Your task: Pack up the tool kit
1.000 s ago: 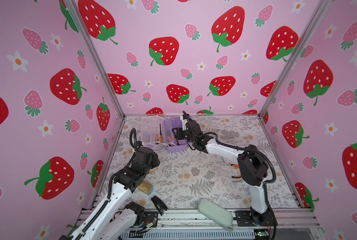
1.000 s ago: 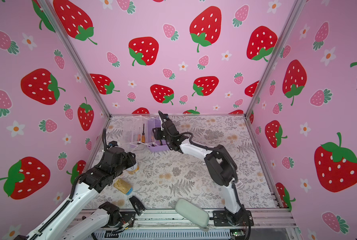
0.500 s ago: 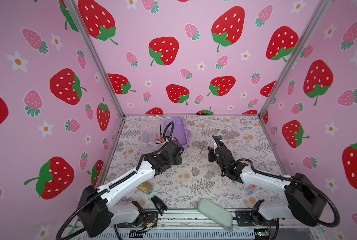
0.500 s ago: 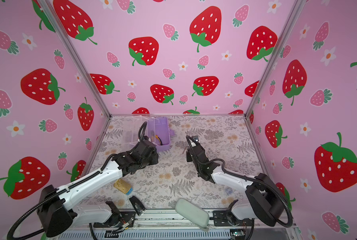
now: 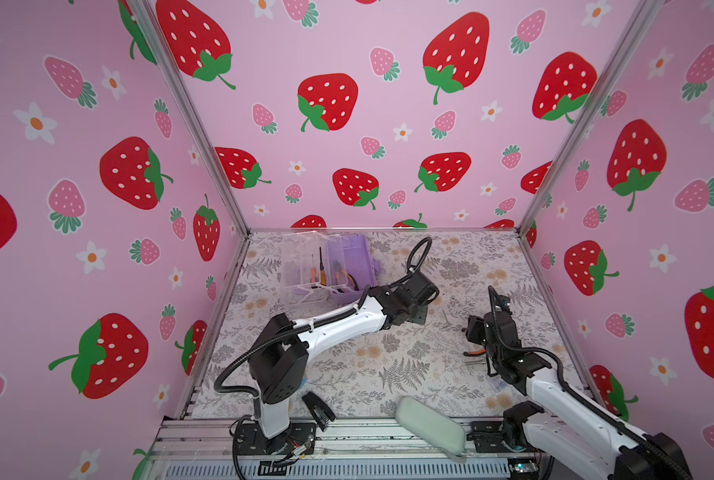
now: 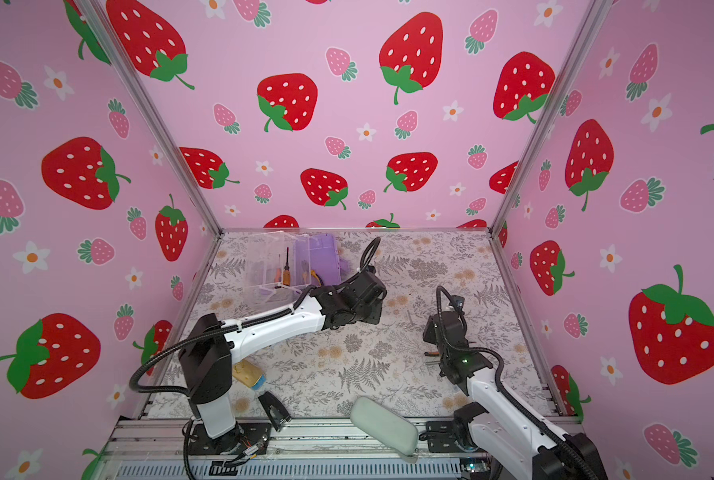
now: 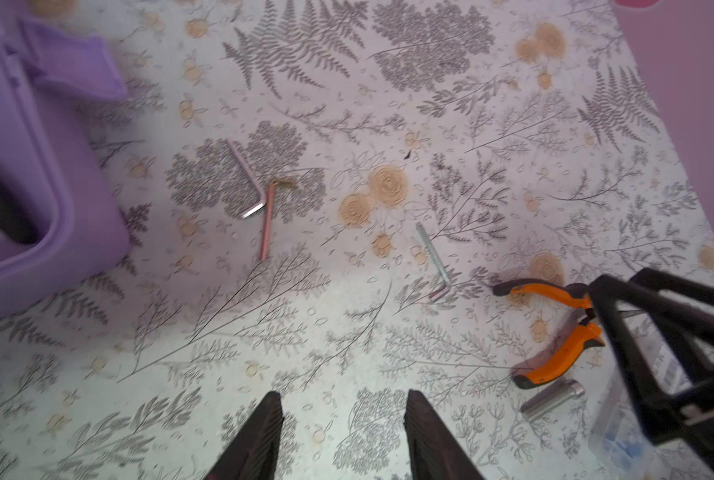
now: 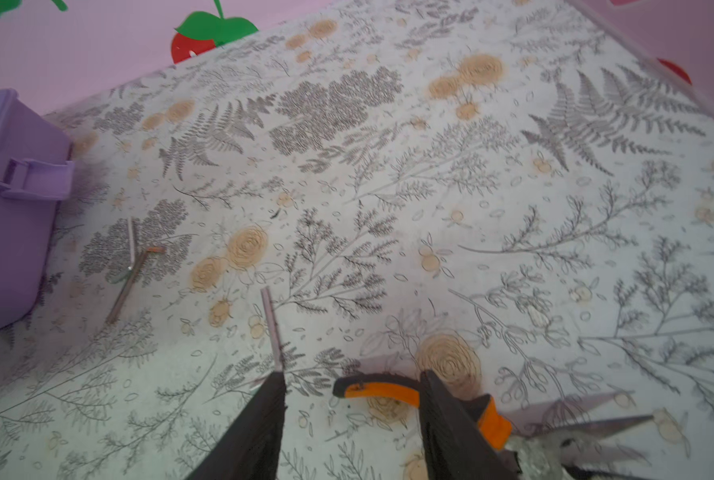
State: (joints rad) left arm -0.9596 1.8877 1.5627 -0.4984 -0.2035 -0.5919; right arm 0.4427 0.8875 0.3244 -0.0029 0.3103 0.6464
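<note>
top pair: high, front edge, looking down over whole floral-print table [image 5: 388,365]; near-identical.
left wrist: close, facing down.
right wrist: close, low, oblique.
wrist overlap: lilac plastic case [image 7: 56,257] corner, silver hex keys [image 7: 247,174], orange-handled pliers [image 7: 546,291].

Open tool kit [image 5: 357,254] back left, left arm [image 5: 338,326] beside it, right arm [image 5: 554,395] opposite, green pouch [image 5: 430,424] in front

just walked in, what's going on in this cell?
Mid-pack. The tool kit case stands open at the far left, with screwdrivers and one pair of pliers inside. Hex keys, orange pliers and a metal cylinder lie loose on the table. Both hands are open and empty: the right hand hovers over the loose pliers, the left hand nearer the case.
</note>
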